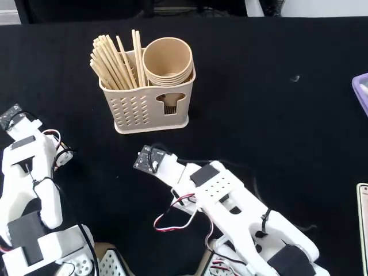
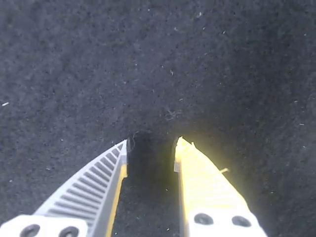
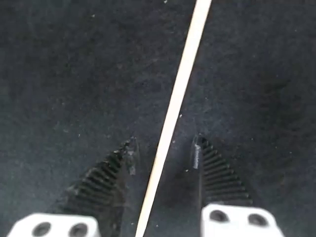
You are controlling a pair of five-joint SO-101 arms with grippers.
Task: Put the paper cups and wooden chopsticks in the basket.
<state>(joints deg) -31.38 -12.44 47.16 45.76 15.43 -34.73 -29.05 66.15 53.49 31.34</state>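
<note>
my right gripper (image 3: 165,140) hung low over the counter (image 1: 276,115) with its two sides apart. one wooden chopstick (image 3: 186,64) lay flat on the counter between them, not yet gripped. my left gripper (image 2: 152,143) was apart too, with nothing in it, over a bare bit of counter. the basket (image 1: 144,109) stood in the upper left of the high view. it had a bunch of chopsticks (image 1: 112,60) in its left part and the stack of paper cups (image 1: 168,57) in its right part.

i thought the grab could go wrong. the stick was thin, flat and a bit slanted, so the gripper might touch it on one side first and push it away. it might also scrape the counter and miss. if i held the stick far from its middle, it could tip and slip out, or bump the standing sticks on the way in.

the counter was black and soft-looking, with little specks of lint. a purple thing (image 1: 361,92) peeked in at the right edge. the room at the top was mostly dark.
</note>
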